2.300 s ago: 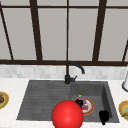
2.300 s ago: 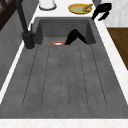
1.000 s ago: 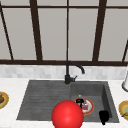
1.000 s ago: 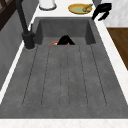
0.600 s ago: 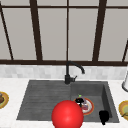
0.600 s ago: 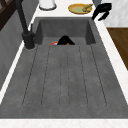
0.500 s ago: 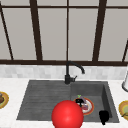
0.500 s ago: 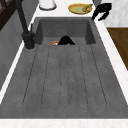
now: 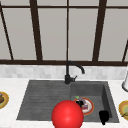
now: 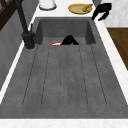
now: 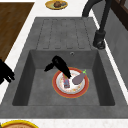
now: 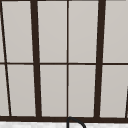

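**A:** Starting at the far left: a counter plate with something brown on it. Then the black faucet at the sink's far edge, and a red sphere low in the front view.

**B:** And the left hand?

**A:** Down in the right basin, over the red-rimmed plate. Reaching with straight fingers, thumb spread to the side, tips touching a small reddish block. Open, gripping nothing.

**B:** Best way to handle that, judging from here?

**A:** Press lightly and straight down, so as not to skid the block across the plate. To pick it up, bring the thumb in from the opposite side before lifting. Mind the eggplant just behind the block, apparently apart from it.

**B:** Further right?

**A:** The right hand, idle in the air over the sink's near right corner, fingers loosely bent, holding nothing.

**B:** Containers?

**A:** Red-rimmed plate: block and eggplant. Past the sink, a yellow plate with greenish food, hard to identify. Beside it a white jar, contents hidden.
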Action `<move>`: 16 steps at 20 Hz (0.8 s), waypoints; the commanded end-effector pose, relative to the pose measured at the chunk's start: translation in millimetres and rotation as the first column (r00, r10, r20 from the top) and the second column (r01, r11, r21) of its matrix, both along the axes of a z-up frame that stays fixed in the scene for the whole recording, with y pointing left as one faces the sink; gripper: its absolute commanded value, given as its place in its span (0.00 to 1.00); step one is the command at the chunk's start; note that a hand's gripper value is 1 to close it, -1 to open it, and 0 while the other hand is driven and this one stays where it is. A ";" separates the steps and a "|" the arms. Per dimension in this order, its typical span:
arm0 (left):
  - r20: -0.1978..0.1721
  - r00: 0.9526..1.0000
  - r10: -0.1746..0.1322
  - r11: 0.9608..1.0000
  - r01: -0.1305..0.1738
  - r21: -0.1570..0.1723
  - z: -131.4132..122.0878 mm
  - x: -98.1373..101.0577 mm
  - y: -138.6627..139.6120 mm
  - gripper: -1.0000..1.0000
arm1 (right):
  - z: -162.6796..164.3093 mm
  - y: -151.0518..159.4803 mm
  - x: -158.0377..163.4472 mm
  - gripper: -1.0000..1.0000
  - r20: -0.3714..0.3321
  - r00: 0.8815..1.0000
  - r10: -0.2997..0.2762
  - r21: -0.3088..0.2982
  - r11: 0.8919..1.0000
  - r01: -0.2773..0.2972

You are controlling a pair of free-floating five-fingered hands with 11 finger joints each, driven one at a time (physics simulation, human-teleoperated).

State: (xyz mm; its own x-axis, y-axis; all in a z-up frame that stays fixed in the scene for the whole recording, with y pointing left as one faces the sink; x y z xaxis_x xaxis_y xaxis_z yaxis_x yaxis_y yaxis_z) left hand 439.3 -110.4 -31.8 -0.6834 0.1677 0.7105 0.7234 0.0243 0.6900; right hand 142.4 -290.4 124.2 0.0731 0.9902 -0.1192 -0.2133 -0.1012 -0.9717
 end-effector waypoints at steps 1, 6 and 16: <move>-0.104 0.994 0.018 0.998 -0.012 0.056 -5.5 4.5 -2.5 0.00 | 0.0 0.0 0.0 0.50 0.000 1.000 0.000 0.000 1.000 0.000; -0.057 0.997 0.047 0.999 -0.046 0.020 -15.9 27.2 -7.6 0.00 | 0.0 0.0 0.0 0.50 0.000 1.000 0.000 0.000 1.000 0.000; 0.115 0.993 -0.016 1.000 0.016 0.004 -46.6 25.6 -20.0 1.00 | 0.0 0.0 0.0 0.50 0.000 1.000 0.000 0.000 1.000 0.000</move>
